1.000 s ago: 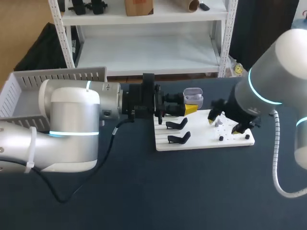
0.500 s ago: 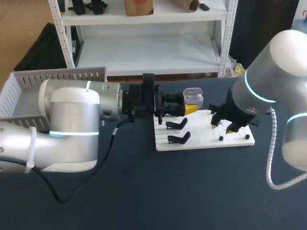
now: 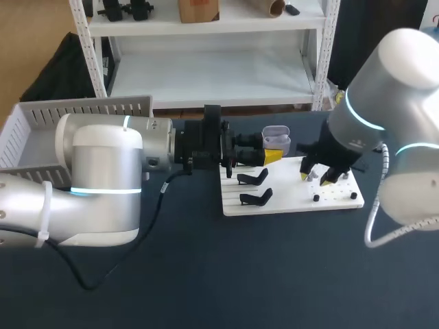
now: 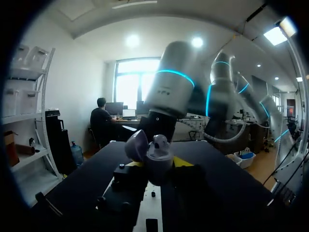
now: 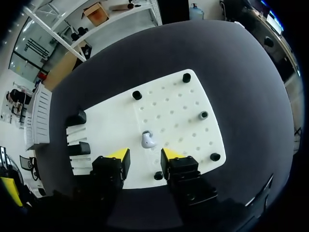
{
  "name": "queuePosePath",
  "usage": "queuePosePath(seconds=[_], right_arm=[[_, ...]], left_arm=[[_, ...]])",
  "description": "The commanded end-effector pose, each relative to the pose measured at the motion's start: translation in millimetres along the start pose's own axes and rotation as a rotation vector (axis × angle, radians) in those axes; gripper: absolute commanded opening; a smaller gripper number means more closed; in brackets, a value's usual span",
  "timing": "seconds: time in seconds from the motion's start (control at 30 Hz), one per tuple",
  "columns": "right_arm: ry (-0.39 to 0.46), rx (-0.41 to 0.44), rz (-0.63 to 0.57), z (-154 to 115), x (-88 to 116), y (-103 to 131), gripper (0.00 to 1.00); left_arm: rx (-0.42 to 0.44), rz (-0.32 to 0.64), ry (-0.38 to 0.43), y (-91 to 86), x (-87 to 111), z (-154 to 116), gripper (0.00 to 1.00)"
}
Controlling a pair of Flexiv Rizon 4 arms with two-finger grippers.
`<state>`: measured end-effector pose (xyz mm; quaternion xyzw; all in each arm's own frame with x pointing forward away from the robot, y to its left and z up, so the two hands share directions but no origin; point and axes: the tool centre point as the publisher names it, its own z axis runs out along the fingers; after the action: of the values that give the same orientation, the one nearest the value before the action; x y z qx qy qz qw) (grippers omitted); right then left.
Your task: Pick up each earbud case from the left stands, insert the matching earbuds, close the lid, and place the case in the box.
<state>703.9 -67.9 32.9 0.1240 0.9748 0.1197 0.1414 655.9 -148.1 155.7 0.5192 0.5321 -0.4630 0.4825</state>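
Observation:
A lavender earbud case (image 3: 276,139) with its lid up is held over the back left of the white board (image 3: 339,199); my left gripper (image 3: 267,152) is shut on it. The left wrist view shows the case (image 4: 154,153) between the fingers of the left gripper (image 4: 159,168), lid tilted aside. My right gripper (image 3: 313,178) hangs over the middle of the board, open with nothing between its fingers. In the right wrist view a pale earbud (image 5: 148,139) lies on the board (image 5: 183,121) just ahead of the right gripper (image 5: 145,157).
Two black stands (image 3: 252,179) (image 3: 255,198) sit on the board's left part. Small black pegs (image 5: 137,94) (image 5: 186,77) dot its perforated right part. A white slatted box (image 3: 41,130) stands at the table's far left, behind my left arm.
My right gripper has moved down toward the board and its fingers have drawn closer together. The left arm and the case have stayed put.

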Motion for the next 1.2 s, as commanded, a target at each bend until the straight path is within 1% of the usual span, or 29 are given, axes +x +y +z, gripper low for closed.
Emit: queuePosePath(seconds=[0.03, 0.43, 0.7, 0.8, 1.2], right_arm=[[0.012, 0.003, 0.001, 1.6, -5.4, 2.1, 0.41], [0.025, 0.013, 0.006, 8.6, -5.9, 0.6, 0.4], [0.032, 0.013, 0.025, 13.3, -5.4, -0.7, 0.3], [0.035, 0.016, 0.022, 15.0, -5.8, -0.1, 0.31], [0.039, 0.022, 0.013, 17.0, -12.0, -3.3, 0.31]], left_arm=[[-0.003, 0.001, -0.003, -0.3, 0.6, 0.3, 0.0], [-0.003, 0.001, -0.003, -0.3, 0.6, 0.3, 0.0], [-0.003, 0.001, -0.003, -0.3, 0.6, 0.3, 0.0], [-0.003, 0.001, -0.003, -0.3, 0.6, 0.3, 0.0], [-0.003, 0.001, -0.003, -0.3, 0.6, 0.3, 0.0]])
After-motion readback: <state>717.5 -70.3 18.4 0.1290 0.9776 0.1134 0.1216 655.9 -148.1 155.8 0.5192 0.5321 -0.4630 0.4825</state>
